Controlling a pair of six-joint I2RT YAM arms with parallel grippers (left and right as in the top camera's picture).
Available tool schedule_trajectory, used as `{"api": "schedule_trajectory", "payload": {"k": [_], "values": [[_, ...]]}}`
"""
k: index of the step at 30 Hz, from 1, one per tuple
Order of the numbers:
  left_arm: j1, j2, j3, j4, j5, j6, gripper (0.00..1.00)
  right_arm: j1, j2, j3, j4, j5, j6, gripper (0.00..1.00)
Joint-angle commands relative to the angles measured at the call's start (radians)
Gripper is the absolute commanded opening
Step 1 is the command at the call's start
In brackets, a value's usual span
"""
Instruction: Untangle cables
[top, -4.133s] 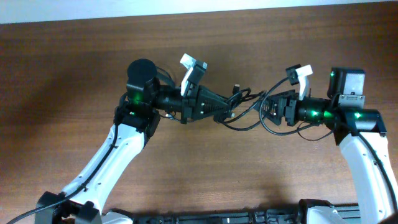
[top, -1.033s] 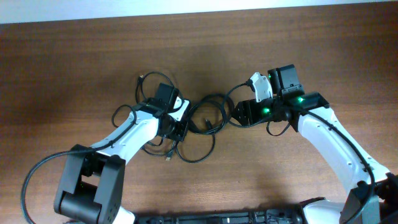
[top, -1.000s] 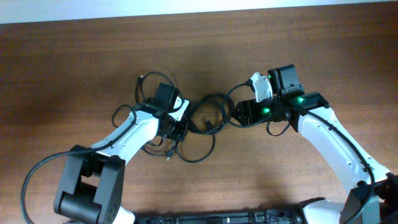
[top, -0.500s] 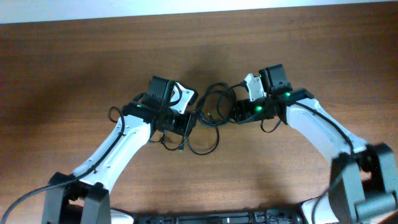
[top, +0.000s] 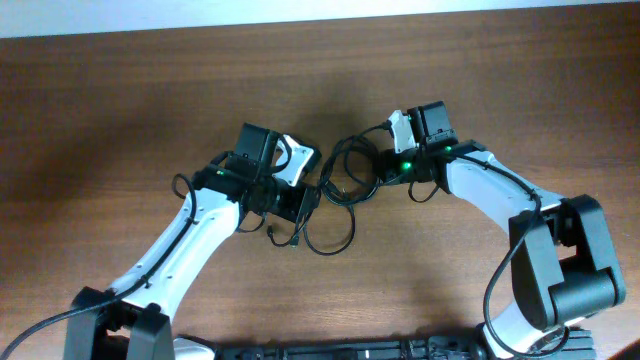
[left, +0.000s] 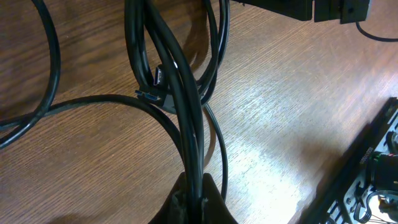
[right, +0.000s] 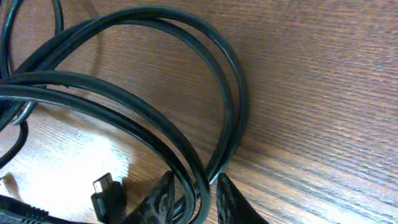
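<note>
Cables (top: 335, 185) are tangled at the middle of the bench (top: 120, 120), with strands pinched between the left fingers (left: 214, 210) and others lying loosely between the right fingers (right: 231, 198); loops are spread between both.

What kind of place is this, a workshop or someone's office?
Most likely a robotics lab or test bench: a left robot arm and a right robot arm reach over a wooden table, both working at a tangle of thin black cables.
</note>
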Motion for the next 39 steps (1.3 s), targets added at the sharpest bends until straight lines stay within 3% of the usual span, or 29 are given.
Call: {"api": "schedule_trajectory", "payload": {"k": [1, 6, 12, 17, 22, 23, 24, 27, 31, 35, 39], "values": [[0.002, -0.028, 0.019, -0.001, 0.029, 0.019, 0.00, 0.010, 0.006, 0.012, 0.003, 0.030, 0.005, 0.22], [0.002, -0.028, 0.019, -0.001, 0.029, 0.019, 0.00, 0.010, 0.006, 0.000, 0.018, 0.031, 0.005, 0.22], [0.002, -0.028, 0.019, 0.000, 0.030, 0.019, 0.00, 0.011, 0.006, -0.015, 0.036, 0.029, 0.005, 0.33], [0.002, -0.032, 0.019, 0.004, 0.159, 0.068, 0.00, 0.011, 0.006, -0.021, 0.055, 0.030, 0.005, 0.35], [0.002, -0.032, 0.019, 0.003, 0.186, 0.080, 0.00, 0.011, 0.064, -0.021, 0.063, 0.029, 0.005, 0.35], [0.002, -0.032, 0.019, 0.003, 0.186, 0.087, 0.00, 0.011, 0.075, -0.021, 0.062, 0.030, 0.005, 0.28], [0.002, -0.032, 0.019, 0.003, 0.174, 0.088, 0.00, 0.010, 0.077, -0.021, 0.059, 0.030, 0.005, 0.06], [0.002, -0.032, 0.019, -0.026, 0.029, 0.087, 0.00, -0.022, 0.067, -0.020, 0.017, 0.031, 0.005, 0.04], [0.002, -0.032, 0.019, -0.054, -0.250, 0.085, 0.00, -0.188, -0.013, -0.019, -0.145, 0.079, 0.004, 0.04], [0.005, -0.032, 0.019, -0.053, -0.488, -0.013, 0.00, -0.341, -0.110, -0.019, -0.254, 0.079, -0.019, 0.04], [0.082, -0.032, 0.019, -0.039, -0.571, -0.132, 0.00, -0.431, -0.185, -0.019, -0.310, 0.078, -0.020, 0.04]]}}
